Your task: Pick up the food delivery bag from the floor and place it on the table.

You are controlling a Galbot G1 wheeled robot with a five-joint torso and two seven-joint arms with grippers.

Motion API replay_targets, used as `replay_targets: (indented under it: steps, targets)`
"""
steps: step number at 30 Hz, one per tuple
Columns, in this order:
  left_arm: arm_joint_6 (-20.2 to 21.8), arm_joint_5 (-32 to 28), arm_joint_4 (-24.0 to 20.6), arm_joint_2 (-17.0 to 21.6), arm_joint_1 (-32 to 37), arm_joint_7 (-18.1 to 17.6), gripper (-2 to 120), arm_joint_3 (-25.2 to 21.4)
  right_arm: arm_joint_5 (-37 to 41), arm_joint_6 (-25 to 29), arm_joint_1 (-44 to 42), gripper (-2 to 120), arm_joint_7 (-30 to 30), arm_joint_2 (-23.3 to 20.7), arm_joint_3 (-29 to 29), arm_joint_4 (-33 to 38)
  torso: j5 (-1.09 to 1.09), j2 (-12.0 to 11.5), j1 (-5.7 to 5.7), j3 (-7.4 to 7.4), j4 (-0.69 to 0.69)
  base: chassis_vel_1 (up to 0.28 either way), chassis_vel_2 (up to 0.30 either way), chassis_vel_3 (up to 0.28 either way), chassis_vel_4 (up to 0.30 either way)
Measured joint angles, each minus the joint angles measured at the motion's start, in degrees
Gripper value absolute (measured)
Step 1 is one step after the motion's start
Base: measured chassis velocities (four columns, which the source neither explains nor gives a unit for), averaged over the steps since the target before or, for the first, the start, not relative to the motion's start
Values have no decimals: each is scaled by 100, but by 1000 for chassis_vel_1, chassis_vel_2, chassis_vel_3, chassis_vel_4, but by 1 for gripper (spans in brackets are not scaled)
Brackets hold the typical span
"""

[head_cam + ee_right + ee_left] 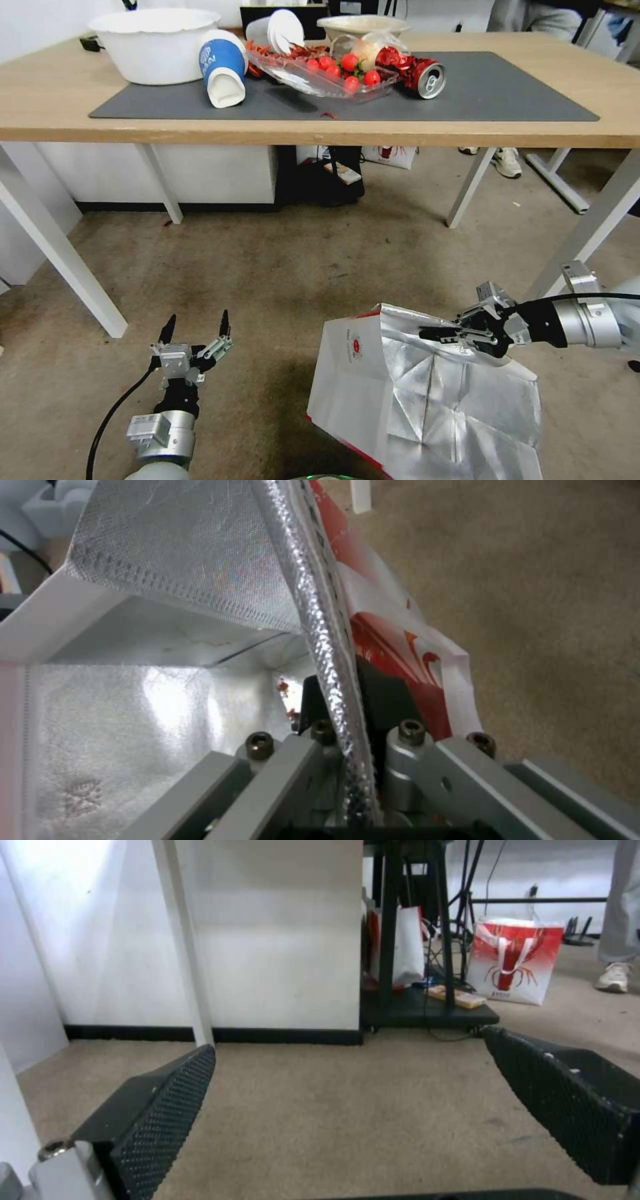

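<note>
The food delivery bag [413, 400] is white with red edges, a small red round logo and crinkled silver foil inside; it stands on the floor [280, 280] at the lower right, mouth open. My right gripper [437, 333] is shut on its upper rim. In the right wrist view the foil-lined bag wall [333, 680] runs pinched between the jaws. My left gripper [195, 327] hovers open over the floor to the bag's left, its black fingers [160, 1120] spread with nothing between them. The table [320, 130], light wood with a dark grey mat [493, 93], stands ahead.
On the mat lie a white bowl [155, 43], a tipped blue-and-white cup [223, 70], a clear tray of tomatoes [327, 73] and a red can [420, 73]. White table legs [63, 260] flank the floor space. A red-and-white bag [512, 960] stands far under the table.
</note>
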Motion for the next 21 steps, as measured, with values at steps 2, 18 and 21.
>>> replay_targets:
  steps: [2,18,21]
  targets:
    - [-19,-1,3,-1,0,11,100,5,0,-2,6,0,-25,-7,5,7,0,0,0,0,0,0,0,0,0]
    - [-217,114,114,-16,-19,165,100,20,-27,6,-9,0,20,6,23,75,0,0,0,0,0,0,0,0,0]
    - [-196,184,119,-13,-21,204,100,13,-33,17,-9,0,32,4,23,81,0,18,1,5,0,0,0,0,0]
